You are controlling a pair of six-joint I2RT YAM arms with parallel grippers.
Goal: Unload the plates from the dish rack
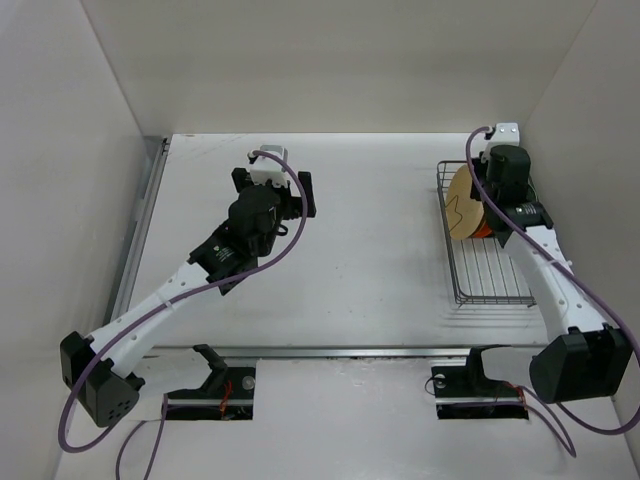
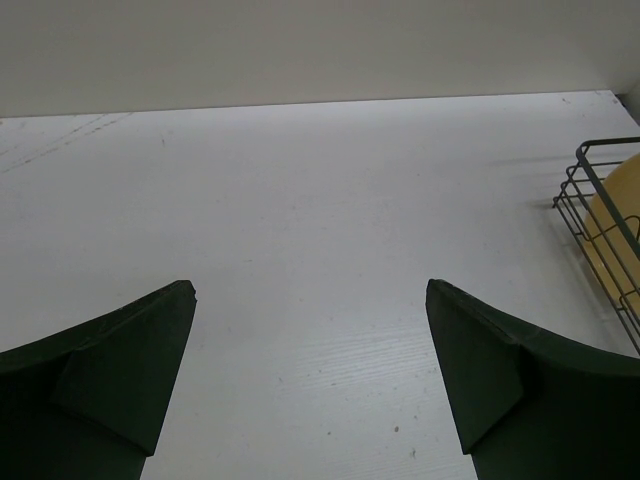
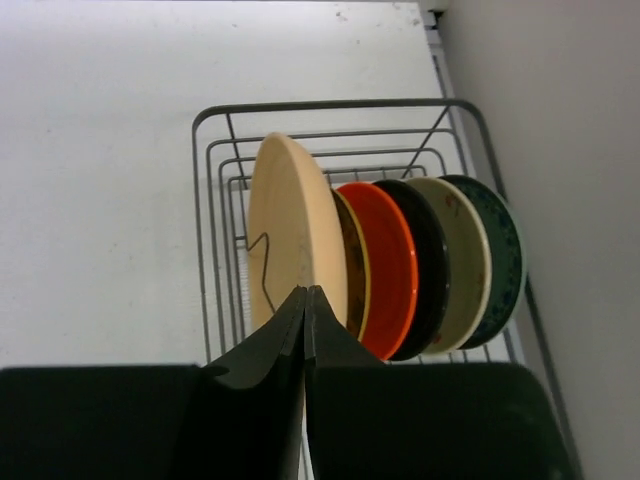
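The silver wire dish rack (image 1: 487, 272) stands at the right of the table. Several plates stand upright in its far end: a large tan-yellow plate (image 3: 290, 225), a brown one with a yellow rim (image 3: 350, 262), an orange-red one (image 3: 388, 265), a dark one (image 3: 430, 255), a cream speckled one (image 3: 463, 255) and a dark green patterned one (image 3: 502, 255). My right gripper (image 3: 305, 292) is shut and empty, its tips just in front of the tan plate's lower edge. My left gripper (image 2: 310, 290) is open and empty over the bare table at the left (image 1: 305, 195).
The near half of the rack holds nothing. White walls enclose the table; the right wall runs close beside the rack (image 3: 330, 105). A metal rail (image 1: 145, 200) runs along the left edge. The rack's corner (image 2: 585, 160) and tan plate (image 2: 615, 225) show in the left wrist view.
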